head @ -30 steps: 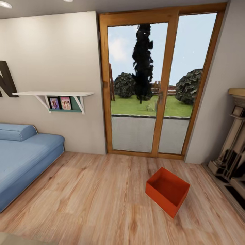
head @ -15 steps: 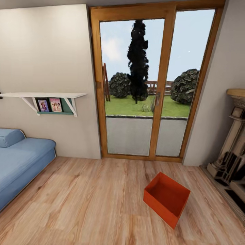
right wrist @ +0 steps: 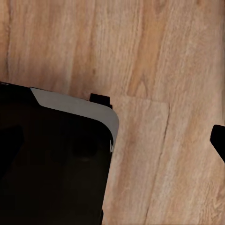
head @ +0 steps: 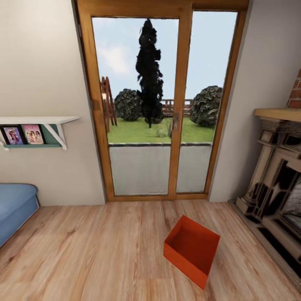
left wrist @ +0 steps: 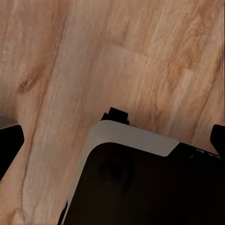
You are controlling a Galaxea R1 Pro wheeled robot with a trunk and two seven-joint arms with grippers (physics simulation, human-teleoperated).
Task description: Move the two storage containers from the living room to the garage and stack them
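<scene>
- A wood-framed glass door (head: 161, 104) looks out on a lawn, bushes and a dark tall tree (head: 148, 71).
- A white wall shelf (head: 37, 120) carries two framed pictures (head: 23, 134).
- A blue sofa (head: 14, 202) sits below the shelf, by the wall.

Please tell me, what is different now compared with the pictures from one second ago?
The camera has turned right and come closer: the sofa, shelf and glass door slid left in the head view, and more of the fireplace appears. The storage container itself seems unmoved, open side up on the wood floor. Nothing was grasped or released.
</scene>
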